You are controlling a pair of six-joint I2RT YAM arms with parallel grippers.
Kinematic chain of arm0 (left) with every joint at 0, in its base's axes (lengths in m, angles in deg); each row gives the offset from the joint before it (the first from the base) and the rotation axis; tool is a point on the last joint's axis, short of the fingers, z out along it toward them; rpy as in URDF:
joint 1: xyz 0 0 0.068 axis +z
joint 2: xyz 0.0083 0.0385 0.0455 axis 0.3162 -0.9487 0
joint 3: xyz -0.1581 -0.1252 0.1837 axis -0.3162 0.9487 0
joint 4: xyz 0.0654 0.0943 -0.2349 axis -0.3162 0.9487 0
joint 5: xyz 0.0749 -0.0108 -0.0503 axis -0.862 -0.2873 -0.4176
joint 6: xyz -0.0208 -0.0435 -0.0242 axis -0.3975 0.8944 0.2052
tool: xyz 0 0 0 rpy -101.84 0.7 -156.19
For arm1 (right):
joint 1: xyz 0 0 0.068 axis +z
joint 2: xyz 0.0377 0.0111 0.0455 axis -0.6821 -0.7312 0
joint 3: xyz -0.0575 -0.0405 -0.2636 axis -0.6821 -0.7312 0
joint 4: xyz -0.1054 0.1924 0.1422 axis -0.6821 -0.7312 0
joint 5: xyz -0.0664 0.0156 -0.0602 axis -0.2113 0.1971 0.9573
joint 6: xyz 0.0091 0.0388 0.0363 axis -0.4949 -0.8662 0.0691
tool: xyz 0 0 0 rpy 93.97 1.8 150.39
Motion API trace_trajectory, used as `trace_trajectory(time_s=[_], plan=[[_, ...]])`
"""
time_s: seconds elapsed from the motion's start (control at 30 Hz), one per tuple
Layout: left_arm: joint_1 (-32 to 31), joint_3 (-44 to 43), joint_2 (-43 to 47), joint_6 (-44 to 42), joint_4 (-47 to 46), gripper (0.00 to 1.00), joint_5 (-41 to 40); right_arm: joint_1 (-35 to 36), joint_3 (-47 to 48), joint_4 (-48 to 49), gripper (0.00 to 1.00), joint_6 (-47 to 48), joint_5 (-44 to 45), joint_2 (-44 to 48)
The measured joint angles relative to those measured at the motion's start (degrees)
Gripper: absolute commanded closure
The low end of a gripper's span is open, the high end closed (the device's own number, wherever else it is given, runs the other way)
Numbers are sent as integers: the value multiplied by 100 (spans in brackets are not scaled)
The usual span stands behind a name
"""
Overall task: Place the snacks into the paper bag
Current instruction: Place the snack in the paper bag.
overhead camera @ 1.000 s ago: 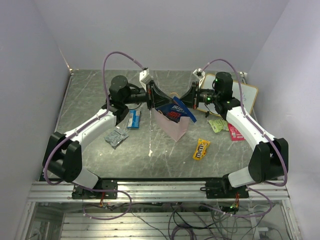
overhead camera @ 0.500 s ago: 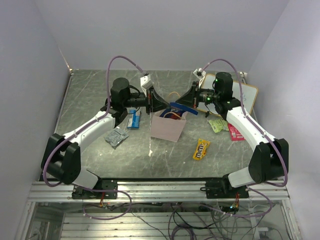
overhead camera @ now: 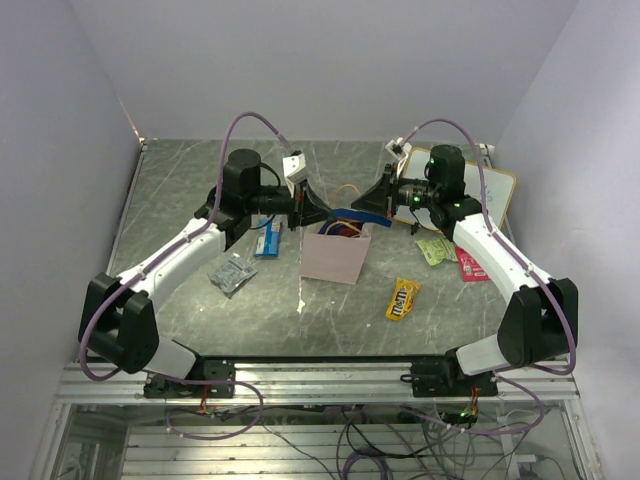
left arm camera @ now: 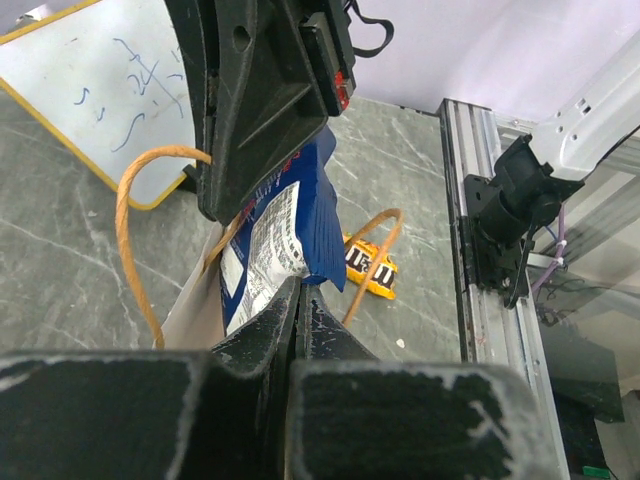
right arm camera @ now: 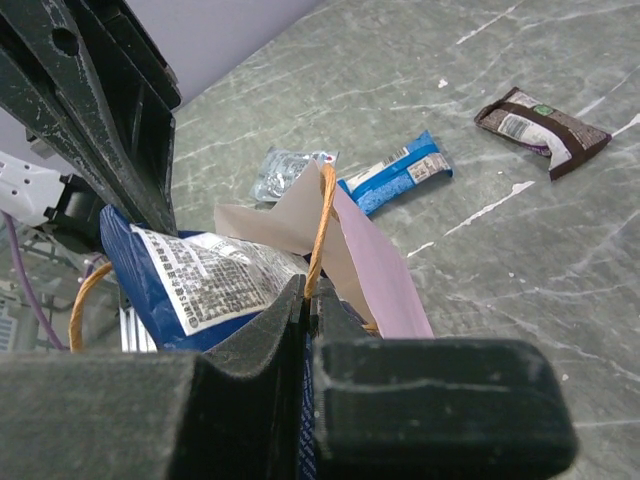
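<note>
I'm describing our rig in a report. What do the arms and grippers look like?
The left arm and right arm have white links between bulky black joints. A lilac cable loops along each. Green lights glow near the right wrist. The left gripper and right gripper are matte black, tapering to wedges.

White shells and black joints clothe the left arm (overhead camera: 180, 258) and right arm (overhead camera: 490, 245); lilac cables (overhead camera: 244, 114) arch behind the black jaws (green lights (overhead camera: 435, 158), right side).

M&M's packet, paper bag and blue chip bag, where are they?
M&M's packet (overhead camera: 403, 298): top view, middle of the yellow wrapper.
paper bag (overhead camera: 335, 262): top view, its front side.
blue chip bag (right arm camera: 200, 268): right wrist view, its white printed panel.
</note>
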Motion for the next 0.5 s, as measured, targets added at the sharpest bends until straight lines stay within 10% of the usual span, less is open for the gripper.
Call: trace_trajectory(time_s=[0.5], plan=[[225, -179, 127, -826, 1045, 53, -9, 2, 85, -199, 100, 243, 153, 48]])
